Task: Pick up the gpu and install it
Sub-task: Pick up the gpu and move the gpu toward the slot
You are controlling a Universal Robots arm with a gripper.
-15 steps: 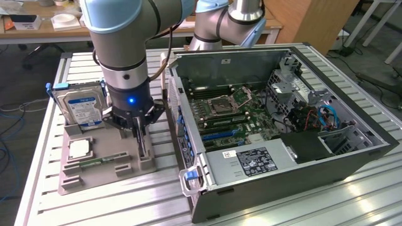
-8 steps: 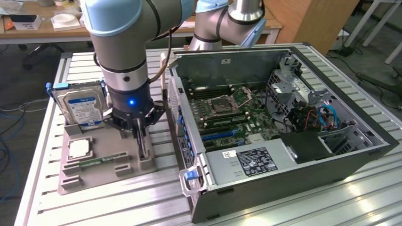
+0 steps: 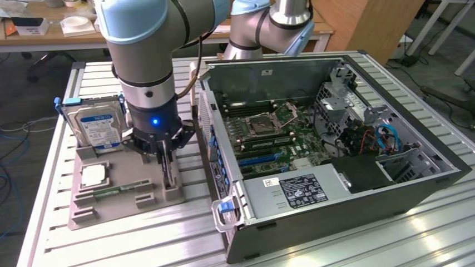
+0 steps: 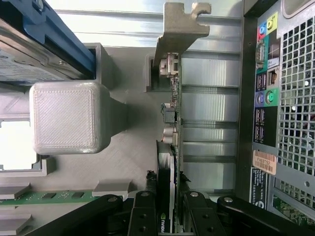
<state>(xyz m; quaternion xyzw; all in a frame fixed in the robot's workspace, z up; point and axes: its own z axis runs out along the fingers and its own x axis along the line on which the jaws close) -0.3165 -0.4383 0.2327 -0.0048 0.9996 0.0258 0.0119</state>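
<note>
— Beside the computer case (image 3: 334, 233), just off its outer wall, why does the gpu (image 4: 173, 128) stand on edge?
— A grey holder (image 3: 111, 208) slots it upright, so the gripper (image 4: 170, 211) can reach from above. Its fingers clasp both faces of the card, which sits in the slot.

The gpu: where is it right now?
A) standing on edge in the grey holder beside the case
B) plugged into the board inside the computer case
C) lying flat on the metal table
A: the gpu stands on edge in the grey holder, with the gripper closed on it, outside the case.
</note>
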